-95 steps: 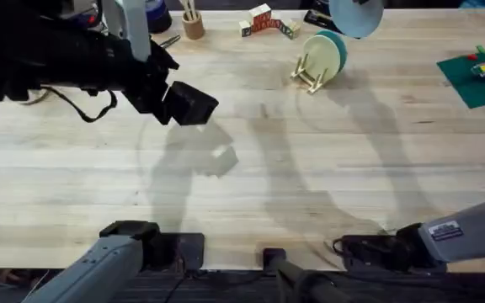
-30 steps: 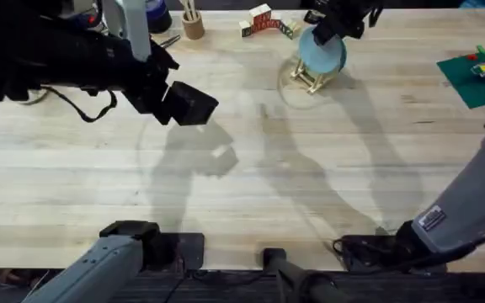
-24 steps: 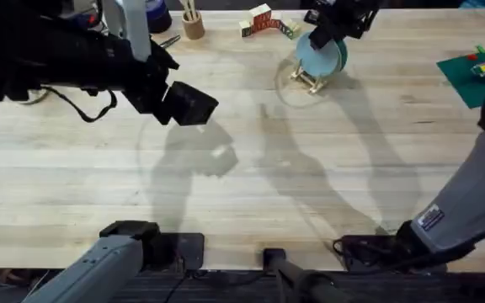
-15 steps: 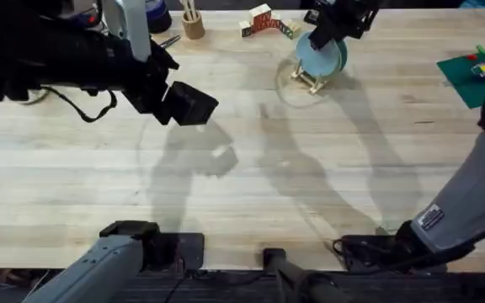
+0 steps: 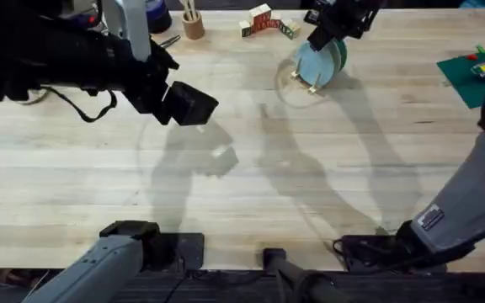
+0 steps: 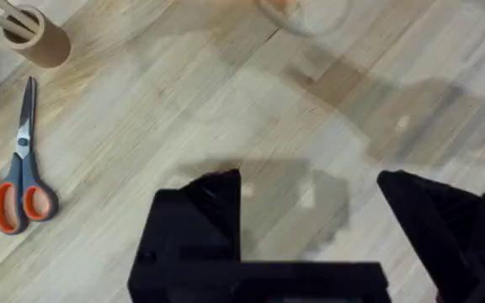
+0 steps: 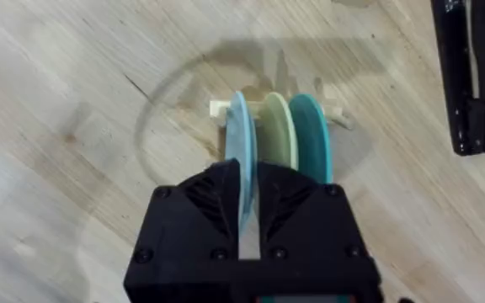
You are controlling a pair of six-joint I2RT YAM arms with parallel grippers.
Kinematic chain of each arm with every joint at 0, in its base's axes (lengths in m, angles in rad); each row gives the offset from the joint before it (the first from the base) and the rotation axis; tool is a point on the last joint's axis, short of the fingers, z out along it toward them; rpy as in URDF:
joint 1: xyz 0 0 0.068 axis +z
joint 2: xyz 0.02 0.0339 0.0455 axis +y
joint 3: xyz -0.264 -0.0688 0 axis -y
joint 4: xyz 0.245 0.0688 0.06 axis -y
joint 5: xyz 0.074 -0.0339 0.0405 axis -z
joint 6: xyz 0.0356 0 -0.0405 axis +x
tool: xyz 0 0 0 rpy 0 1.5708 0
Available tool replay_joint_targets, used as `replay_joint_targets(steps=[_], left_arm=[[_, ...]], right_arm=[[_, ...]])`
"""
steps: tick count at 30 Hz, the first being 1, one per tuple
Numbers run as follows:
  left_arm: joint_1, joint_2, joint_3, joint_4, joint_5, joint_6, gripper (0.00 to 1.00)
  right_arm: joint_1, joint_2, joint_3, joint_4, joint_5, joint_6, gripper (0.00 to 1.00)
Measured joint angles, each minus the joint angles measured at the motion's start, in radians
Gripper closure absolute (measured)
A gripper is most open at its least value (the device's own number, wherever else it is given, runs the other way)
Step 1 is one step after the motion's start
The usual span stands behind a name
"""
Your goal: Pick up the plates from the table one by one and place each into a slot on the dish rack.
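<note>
The pale blue plate (image 7: 239, 139) stands on edge in the dish rack (image 7: 218, 108), in the slot at one end. The cream-yellow plate (image 7: 277, 135) stands upright beside it, with a darker teal plate (image 7: 311, 135) behind that. My right gripper (image 7: 249, 172) reaches down over the rack and is just opening around the blue plate's top rim. From overhead, the rack (image 5: 302, 81) sits at the far middle of the table (image 5: 251, 210), with the right gripper (image 5: 323, 34) just above the blue plate (image 5: 312, 63). My left gripper (image 5: 194, 105) hovers open over bare wood at the left, holding nothing.
Scissors (image 6: 19, 160) and a wooden cup of sticks (image 5: 193, 23) lie at the far left. Coloured blocks (image 5: 263, 21) sit behind the rack, and a black object (image 7: 470, 76) lies close to it. A green mat with bricks (image 5: 478, 76) is at the far right.
My right gripper brought the blue plate down from high above into the rack, and the plate now stands more upright in its slot. The left arm has not moved.
</note>
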Motion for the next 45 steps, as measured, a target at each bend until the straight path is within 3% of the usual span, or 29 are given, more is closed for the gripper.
replay_joint_targets(steps=[10, 17, 19, 22, 23, 31, 38, 45], left_arm=[[0.000, 0.000, 0.000, 0.000, 0.000, 0.000, 0.008], [0.000, 0.000, 0.000, 0.000, 0.000, 0.000, 0.008], [0.000, 0.000, 0.000, 0.000, 0.000, 0.000, 0.008], [0.000, 0.000, 0.000, 0.000, 0.000, 0.000, 0.008], [0.000, 0.000, 0.000, 0.000, 0.000, 0.000, 0.008], [0.000, 0.000, 0.000, 0.000, 0.000, 0.000, 0.008], [0.000, 0.000, 0.000, 0.000, 0.000, 0.000, 0.008], [0.000, 0.000, 0.000, 0.000, 0.000, 0.000, 0.008]], right_arm=[[0.002, -0.010, 0.022, -0.068, 0.000, 0.026, 0.727], [0.002, -0.158, 0.051, -0.126, 0.000, 0.033, 0.595], [0.002, -0.213, 0.059, -0.155, 0.000, 0.034, 0.437], [0.002, -0.295, 0.065, -0.208, 0.000, 0.042, 0.048], [0.002, -0.318, 0.065, -0.227, 0.000, 0.050, 0.016], [0.002, -0.427, 0.065, -0.371, 0.000, 0.125, 0.007], [0.003, -0.447, 0.060, -0.442, 0.000, 0.197, 0.005], [0.045, -0.448, -0.059, -0.408, 0.000, 0.244, 0.005]])
